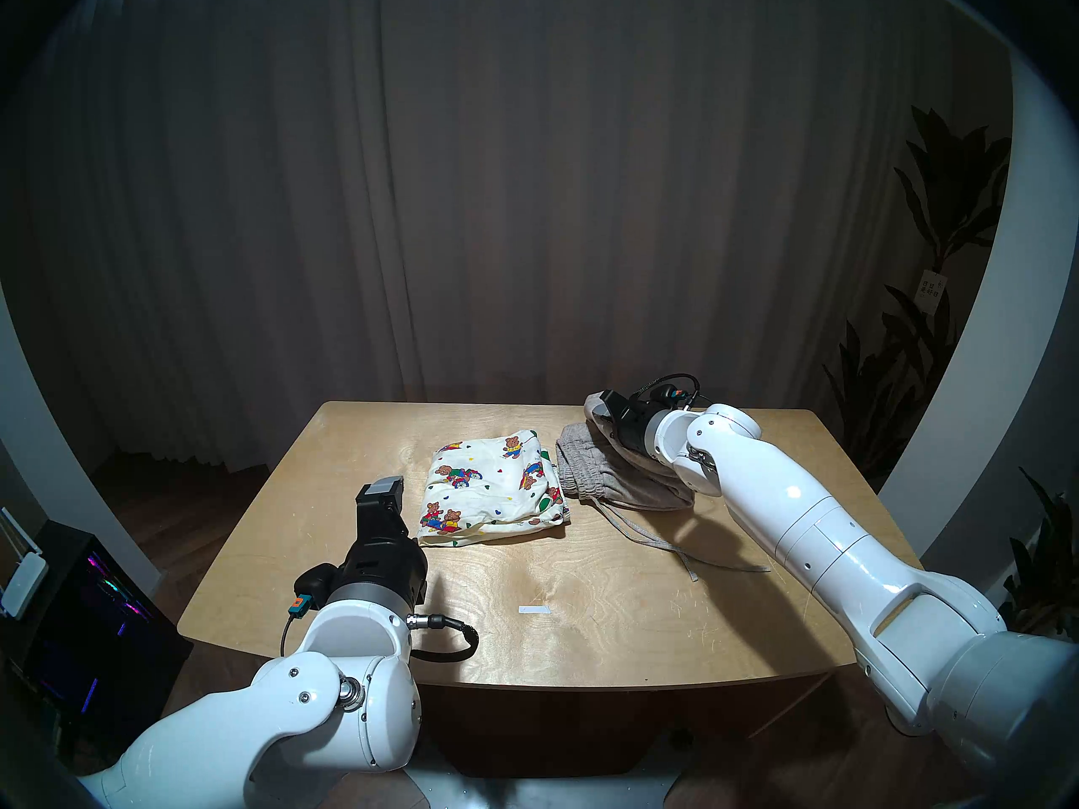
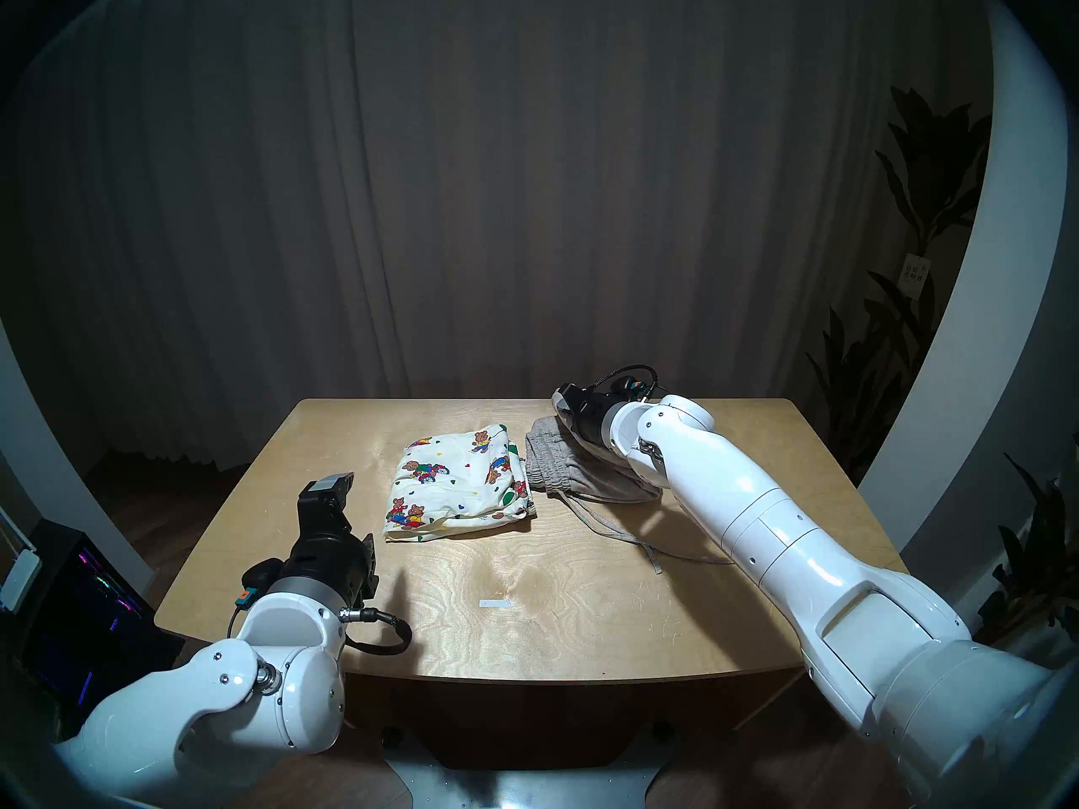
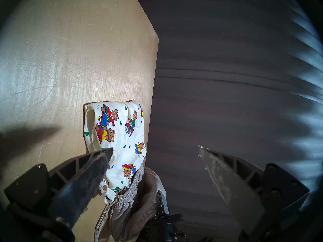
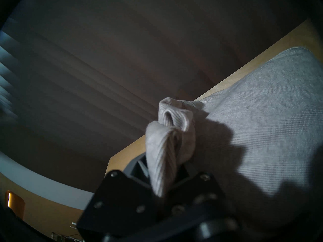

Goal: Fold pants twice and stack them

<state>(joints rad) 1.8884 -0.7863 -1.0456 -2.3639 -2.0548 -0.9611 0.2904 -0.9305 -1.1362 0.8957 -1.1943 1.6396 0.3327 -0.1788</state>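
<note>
Backdrop: dark pleated curtain (image 1: 467, 206) hung behind a wooden table (image 1: 584, 627).
Right gripper (image 1: 607, 406): jaws clamped on grey shorts (image 1: 619, 481) at 1 o'clock.
Left gripper (image 3: 153, 152): jaws apart, empty.
Teddy-bear shorts (image 1: 496, 487): folded, mid-table, touching the grey pair.
Writing: none legible.

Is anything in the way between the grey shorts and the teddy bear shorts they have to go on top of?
Nothing visible is. The right hand is shut on a far edge of the grey shorts, which lie right beside the teddy bear shorts on the table. The left hand is open, off to the bear shorts' other side.
</note>
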